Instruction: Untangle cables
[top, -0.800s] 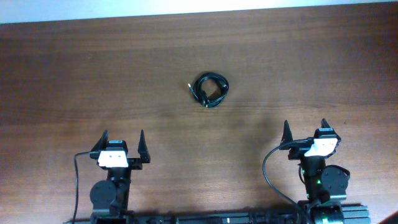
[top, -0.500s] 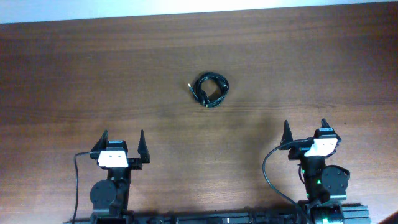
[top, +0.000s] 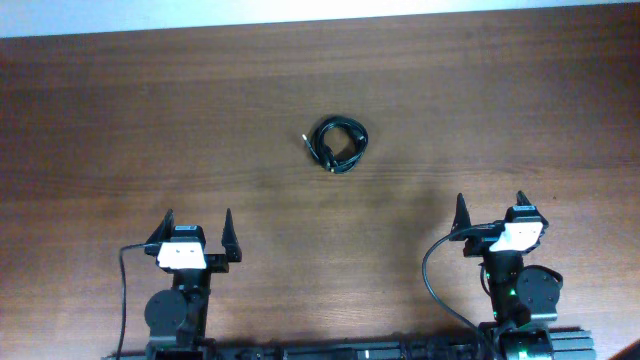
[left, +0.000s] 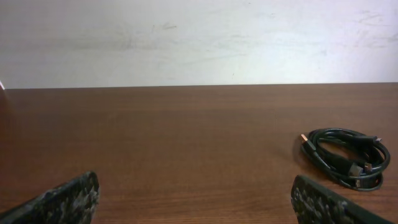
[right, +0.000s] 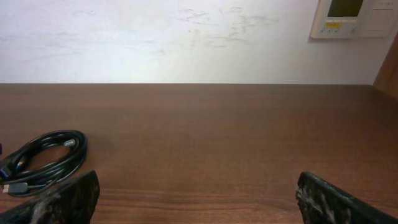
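Note:
The cables lie as one tight black coiled bundle on the wooden table, in the middle toward the far side. The same cables show at the right of the left wrist view, and the cables at the lower left of the right wrist view. My left gripper sits near the front edge on the left, open and empty, well short of the bundle. My right gripper sits at the front right, also open with nothing between its fingers.
The brown wooden table runs back to a white wall. A wall panel hangs at the upper right of the right wrist view. Thicker black arm wires loop beside the right arm base.

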